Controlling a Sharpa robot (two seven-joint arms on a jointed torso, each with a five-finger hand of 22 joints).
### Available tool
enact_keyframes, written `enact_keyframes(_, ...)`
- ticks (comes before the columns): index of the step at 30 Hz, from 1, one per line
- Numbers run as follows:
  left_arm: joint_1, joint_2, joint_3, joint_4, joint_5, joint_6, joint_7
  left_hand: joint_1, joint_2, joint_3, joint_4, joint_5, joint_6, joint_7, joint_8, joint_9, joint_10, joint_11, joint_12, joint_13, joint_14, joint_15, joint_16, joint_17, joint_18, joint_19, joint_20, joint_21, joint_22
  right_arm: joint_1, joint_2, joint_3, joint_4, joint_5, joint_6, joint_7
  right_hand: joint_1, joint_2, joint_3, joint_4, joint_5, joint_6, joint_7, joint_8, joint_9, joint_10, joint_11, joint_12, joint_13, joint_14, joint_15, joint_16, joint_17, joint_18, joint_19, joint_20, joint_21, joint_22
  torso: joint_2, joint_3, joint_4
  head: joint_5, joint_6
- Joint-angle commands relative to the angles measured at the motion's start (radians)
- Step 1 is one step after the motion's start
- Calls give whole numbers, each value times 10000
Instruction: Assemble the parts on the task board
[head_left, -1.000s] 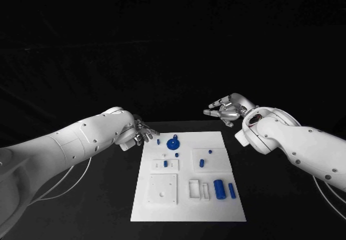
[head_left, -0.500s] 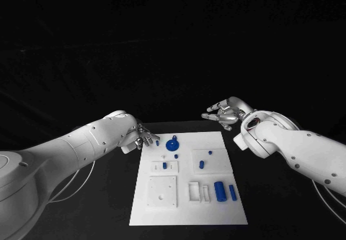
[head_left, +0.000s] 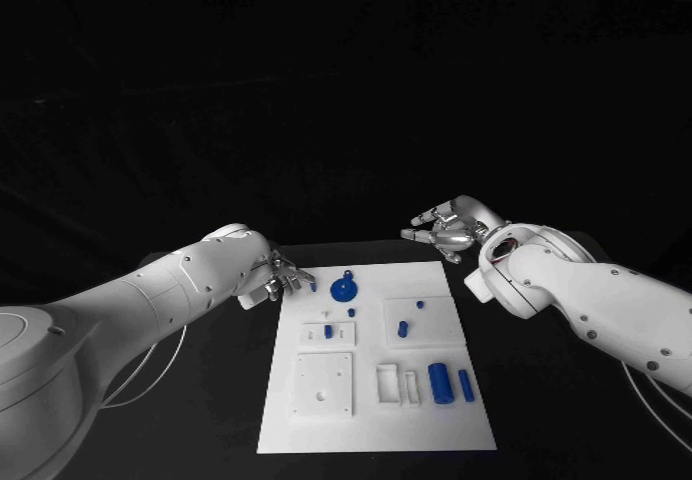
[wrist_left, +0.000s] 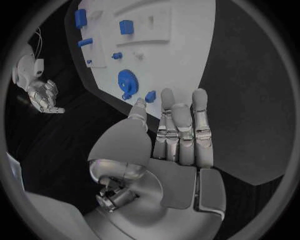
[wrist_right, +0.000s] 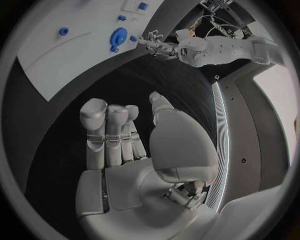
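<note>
Two empty hands, left hand, right hand, flanking unlabelled task board

Left arm enters from the left edge, forearm angled inward. Left hand is low over the board, palm empty — fingers side by side and unevenly bent, thumb set apart to one side. Right arm enters from the right edge, bent at the wrist. Right hand is lifted, holding nothing — fingers loosely curved and parted, thumb separate.
</note>
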Motion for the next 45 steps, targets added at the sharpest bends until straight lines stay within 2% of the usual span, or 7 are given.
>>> enact_keyframes(1, 5, 42, 4, -16, -19, 81, 291, -106, -6, -43, 92, -57, -105, 28, -36, -23, -79, 24, 67, 6, -55, 16, 16, -20, 94, 36, 50, -48, 188, 0, 23, 6, 3, -64, 5, 39, -45, 44, -39, -24, 31, 8, 20, 11, 13, 27, -45, 30, 8, 36, -34, 8, 14, 100, 230, -14, 1, 943, 4, 0, 8, 13, 9)
enact_keyframes(7, 8, 65, 6, -38, 79, 115, 350, -133, -27, -50, 142, -89, -108, 27, -28, -24, -87, 26, 78, 8, -60, 19, 16, -24, 97, 30, 56, -55, 188, 1, 44, 6, -8, -69, 1, 32, -45, 44, -39, -24, 31, 8, 20, 11, 13, 27, -45, 30, 8, 36, -34, 8, 14, 100, 230, -14, 1, 943, 2, 2, 3, 63, -31)
enact_keyframes(19, 19, 116, 12, -50, 225, 155, 419, -76, -30, 0, 186, -85, -118, 32, -28, -37, -117, 32, 91, 2, -79, 27, 7, -42, 101, 18, 65, -68, 190, 2, 52, 6, -15, -77, 2, 17, -45, 44, -39, -24, 31, 8, 20, 11, 13, 27, -45, 30, 8, 36, -34, 8, 14, 100, 230, -14, 1, 943, 9, -3, 14, 10, -47)
enact_keyframes(27, 16, 245, 10, -186, 118, 247, 458, 246, 140, 166, -15, -24, -116, 28, -38, -69, -129, 22, 88, -10, -81, 23, 4, -54, 97, 8, 65, -75, 190, 3, 94, 6, -19, -87, 9, 14, -45, 44, -39, -24, 31, 8, 20, 11, 13, 27, -45, 30, 8, 36, -34, 8, 14, 100, 230, -14, 1, 943, 34, 17, -8, 13, -36)
enact_keyframes(37, 9, 367, 6, -456, 99, 372, 581, 352, 246, 173, -131, -6, -117, 29, -36, -156, -142, 23, 87, -18, -92, 23, 7, -64, 92, 0, 63, -79, 191, 10, 105, 6, 0, -103, 10, 1, -36, 71, -38, -36, 29, 9, 20, 10, 12, 40, -47, 46, 19, 43, -35, 38, 37, 99, 233, -16, 21, 945, 26, 5, 13, -97, -44)
enact_keyframes(41, 8, 413, 5, -540, 103, 416, 617, 357, 259, 170, -140, -4, -115, 29, -35, -167, -149, 25, 84, -21, -98, 25, 5, -66, 91, -4, 65, -82, 190, 13, 122, 6, 3, -110, 10, -3, -36, 71, -38, -36, 29, 9, 20, 10, 12, 40, -47, 46, 19, 43, -35, 38, 37, 99, 233, -16, 21, 945, 30, 16, -1, -91, -53)
enact_keyframes(45, 6, 451, 5, -602, 192, 443, 631, 307, 262, 126, -121, -52, -132, 40, -37, -201, -156, 33, 83, -24, -106, 30, -1, -74, 91, -12, 69, -90, 190, 17, 139, 6, 3, -117, 10, -6, -36, 71, -38, -36, 29, 9, 20, 10, 12, 40, -47, 46, 19, 43, -35, 38, 37, 99, 233, -16, 21, 945, 35, 9, 0, -100, -50)
